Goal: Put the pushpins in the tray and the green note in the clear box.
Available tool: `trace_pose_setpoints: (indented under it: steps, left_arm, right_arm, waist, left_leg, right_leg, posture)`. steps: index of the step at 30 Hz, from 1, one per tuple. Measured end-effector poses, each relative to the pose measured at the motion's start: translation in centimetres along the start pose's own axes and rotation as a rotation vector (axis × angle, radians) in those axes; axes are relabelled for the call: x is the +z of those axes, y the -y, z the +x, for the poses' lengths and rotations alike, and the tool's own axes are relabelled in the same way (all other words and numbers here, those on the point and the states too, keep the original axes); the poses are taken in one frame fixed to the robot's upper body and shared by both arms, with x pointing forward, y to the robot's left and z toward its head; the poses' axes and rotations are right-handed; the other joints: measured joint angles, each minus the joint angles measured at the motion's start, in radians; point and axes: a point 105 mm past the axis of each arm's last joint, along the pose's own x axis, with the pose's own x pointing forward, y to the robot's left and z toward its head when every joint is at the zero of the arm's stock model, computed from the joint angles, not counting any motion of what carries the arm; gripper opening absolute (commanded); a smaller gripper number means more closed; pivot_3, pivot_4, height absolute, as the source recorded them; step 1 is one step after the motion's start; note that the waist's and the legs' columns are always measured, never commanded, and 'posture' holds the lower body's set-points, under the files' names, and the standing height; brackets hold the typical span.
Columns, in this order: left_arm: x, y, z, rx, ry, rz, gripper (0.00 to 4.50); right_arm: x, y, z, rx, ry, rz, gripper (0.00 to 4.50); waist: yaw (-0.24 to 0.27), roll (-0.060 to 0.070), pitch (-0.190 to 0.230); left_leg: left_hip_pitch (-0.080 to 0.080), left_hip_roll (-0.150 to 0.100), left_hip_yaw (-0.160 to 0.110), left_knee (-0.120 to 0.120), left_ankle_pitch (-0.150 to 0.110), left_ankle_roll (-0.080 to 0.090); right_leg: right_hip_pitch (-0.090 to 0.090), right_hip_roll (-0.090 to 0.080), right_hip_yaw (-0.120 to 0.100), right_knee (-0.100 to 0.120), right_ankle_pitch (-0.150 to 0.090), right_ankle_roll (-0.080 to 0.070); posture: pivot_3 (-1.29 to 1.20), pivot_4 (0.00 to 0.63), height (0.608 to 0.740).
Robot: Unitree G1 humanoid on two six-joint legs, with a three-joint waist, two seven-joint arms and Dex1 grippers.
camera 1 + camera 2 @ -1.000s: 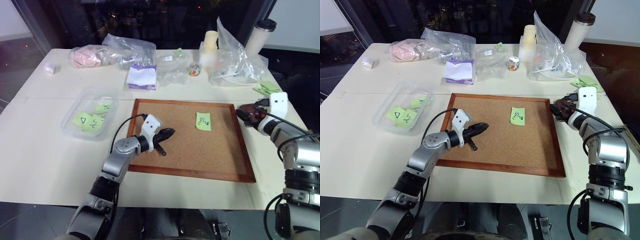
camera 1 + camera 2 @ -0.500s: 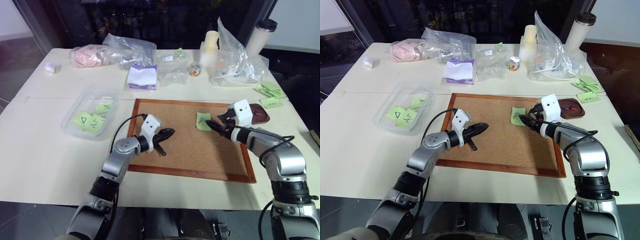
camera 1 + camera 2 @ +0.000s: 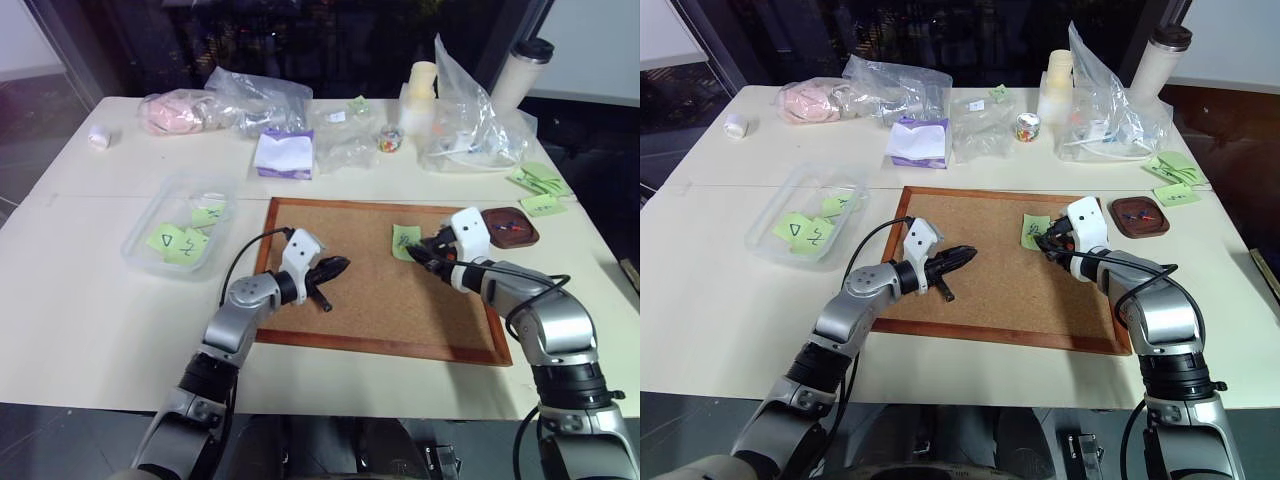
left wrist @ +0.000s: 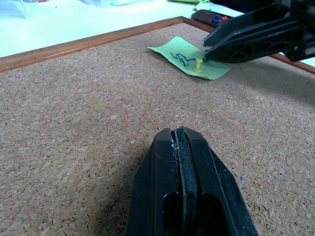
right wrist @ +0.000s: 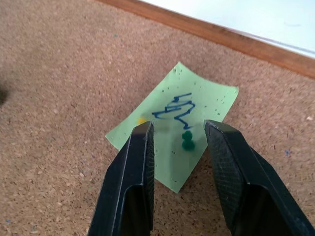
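A cream table [image 3: 90,300] holds a corkboard [image 3: 380,300]; dark glass stands behind it. The green note [image 3: 404,240] is pinned on the corkboard's far right. The right gripper [image 5: 178,142] straddles a green pushpin [image 5: 187,141], fingers apart. The left gripper [image 3: 335,266] is closed, empty. The tray [image 3: 510,226] lies right of the corkboard, the clear box [image 3: 180,236] left.

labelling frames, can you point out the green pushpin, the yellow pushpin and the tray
green pushpin [image 5: 187,141], right wrist view, on its head
yellow pushpin [image 4: 198,65], left wrist view, on its stem
tray [image 3: 1139,217], right eye view, on its bare floor

Bare corkboard [image 3: 380,300] lies open between both hands; bags [image 3: 470,120] crowd the table's far edge.
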Motion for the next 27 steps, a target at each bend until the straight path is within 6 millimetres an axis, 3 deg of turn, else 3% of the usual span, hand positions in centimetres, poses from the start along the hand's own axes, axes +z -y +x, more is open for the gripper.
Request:
trace_pose_setpoints:
  steps: [2,16,23,27]
  left_arm:
    - [0.0,0.0,0.0,0.000,0.000,0.000,0.00]
    - [-0.1,0.0,0.0,0.014,-0.002,0.006,0.00]
    - [-0.1,0.0,0.1,0.012,-0.005,0.007,0.00]
    - [-0.1,0.1,0.2,0.004,-0.007,0.011,0.00]
  right_arm:
    - [-0.2,0.1,0.1,-0.005,-0.006,-0.004,0.07]
    - [0.1,0.4,0.2,0.002,0.003,0.015,0.07]
    - [4.8,2.9,-2.0,-0.087,0.129,0.007,0.07]
    - [6.2,4.5,-2.8,-0.160,0.177,0.026,0.07]
  waist:
    - [0.000,0.000,0.000]
    - [0.000,0.000,0.000]
    - [0.001,0.000,0.000]
    - [0.002,0.000,0.000]
  left_leg:
    - [0.000,0.000,0.000,0.000,0.000,0.000]
    - [0.000,0.000,0.000,0.000,0.000,0.000]
    - [0.000,0.000,0.000,0.000,0.000,0.000]
    - [0.000,0.000,0.000,0.000,0.000,0.000]
  right_leg:
    - [0.000,0.000,0.000,0.000,0.000,0.000]
    - [0.000,0.000,0.000,0.000,0.000,0.000]
    - [0.000,0.000,0.000,0.000,0.000,0.000]
    - [0.001,0.000,0.000,0.000,0.000,0.000]
  posture:
    - [0.00,0.150,0.740]
    - [0.00,0.150,0.740]
    - [0.00,0.150,0.740]
    - [0.00,0.150,0.740]
